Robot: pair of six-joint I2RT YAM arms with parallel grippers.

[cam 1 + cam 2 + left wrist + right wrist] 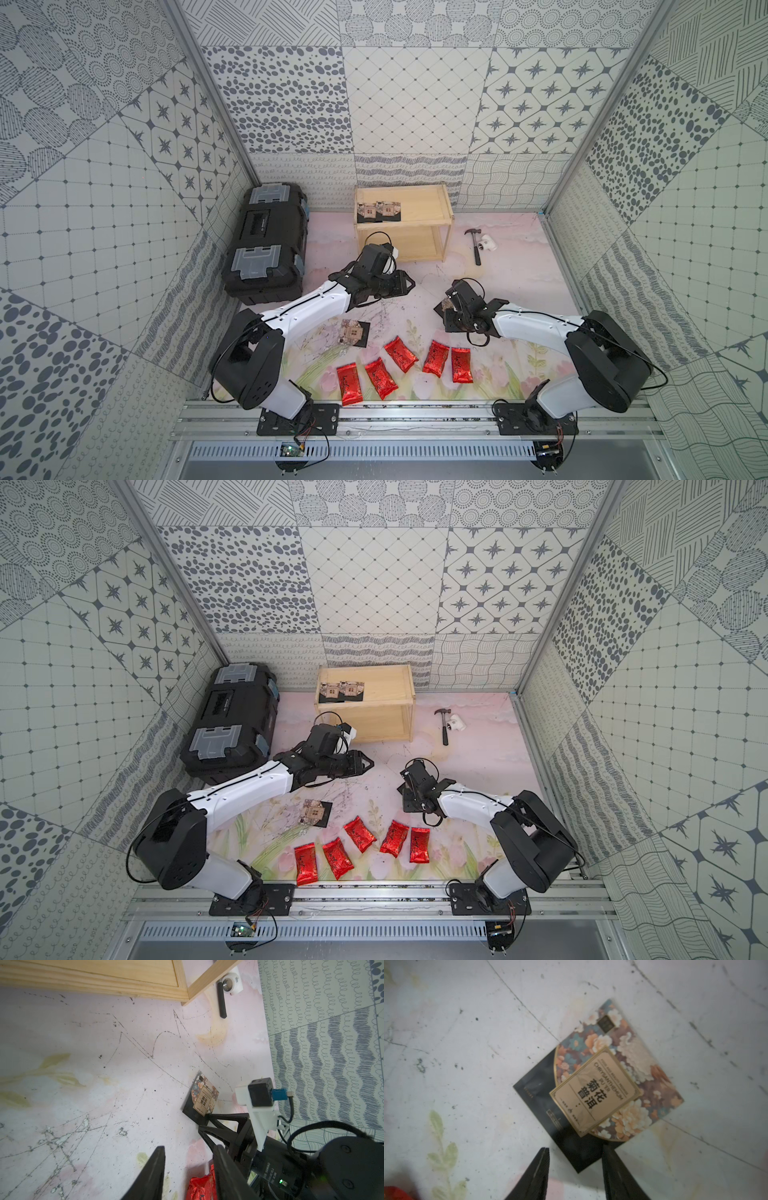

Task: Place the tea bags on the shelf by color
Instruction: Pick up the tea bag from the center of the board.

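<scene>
— Where's the right end effector (575, 1148)?
— Low over the desk (519, 282), fingers spread across a corner of a black sachet (598, 1088) lying flat. Whether they touch it, I can't quite tell.
— And the left end effector (189, 1147)?
— Spread, empty, on the near side of the shelf (419, 203).
— Other bags?
— Two sachets (379, 211) on the top tier's left end, one sachet (353, 332) by the left arm, five red pouches (400, 354) in a near row.

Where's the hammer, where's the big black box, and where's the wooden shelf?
hammer (476, 249): in a top view, on the middle of its handle.
black toolbox (266, 232): in a top view, on the middle of its lid.
shelf (419, 208): in a top view, on the bare part of its top board.
</scene>
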